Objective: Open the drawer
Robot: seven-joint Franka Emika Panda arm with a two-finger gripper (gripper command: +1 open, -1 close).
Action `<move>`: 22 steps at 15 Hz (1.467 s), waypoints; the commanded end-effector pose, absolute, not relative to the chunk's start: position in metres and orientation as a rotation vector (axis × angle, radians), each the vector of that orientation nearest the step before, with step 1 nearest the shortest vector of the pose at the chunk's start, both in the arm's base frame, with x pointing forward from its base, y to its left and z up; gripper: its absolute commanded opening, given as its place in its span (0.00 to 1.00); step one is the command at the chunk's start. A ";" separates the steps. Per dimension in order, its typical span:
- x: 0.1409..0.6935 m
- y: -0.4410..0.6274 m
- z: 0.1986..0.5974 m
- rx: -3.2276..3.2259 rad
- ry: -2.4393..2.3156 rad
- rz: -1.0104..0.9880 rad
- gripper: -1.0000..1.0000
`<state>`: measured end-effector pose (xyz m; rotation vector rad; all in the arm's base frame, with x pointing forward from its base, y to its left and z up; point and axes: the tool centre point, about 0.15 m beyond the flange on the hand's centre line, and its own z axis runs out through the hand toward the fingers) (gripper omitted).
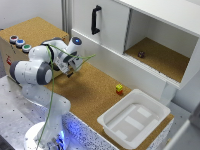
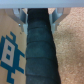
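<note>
Wrist view puts the drawer's dark bar handle (image 2: 41, 47) directly under my end effector (image 2: 40, 12), bar lengthwise between spread fingers.

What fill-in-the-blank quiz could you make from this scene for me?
1. The cork-topped box carries ___ coloured buttons on top.
2. The handle on the white cabinet door is ___.
3. The small block lying on the cork near the white tub is mostly ___.

Missing words: three; black; yellow.
</note>
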<state>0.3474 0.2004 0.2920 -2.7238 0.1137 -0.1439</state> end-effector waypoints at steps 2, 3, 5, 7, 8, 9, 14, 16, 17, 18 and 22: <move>0.338 0.142 0.277 -2.748 0.178 -0.141 0.00; 0.338 0.136 0.279 -2.753 0.189 -0.145 0.00; 0.338 0.127 0.281 -2.763 0.201 -0.145 0.00; 0.338 0.122 0.284 -2.777 0.201 -0.136 0.00; 0.337 0.121 0.288 -2.784 0.204 -0.152 1.00; 0.338 0.124 0.294 -2.787 0.181 -0.175 1.00; 0.332 0.139 0.316 -2.854 0.040 -0.177 1.00; 0.329 0.138 0.327 -2.863 0.031 -0.217 1.00; 0.329 0.139 0.333 -2.875 0.022 -0.230 1.00; 0.329 0.141 0.340 -2.890 0.008 -0.246 1.00; 0.330 0.149 0.376 -2.967 -0.056 -0.331 1.00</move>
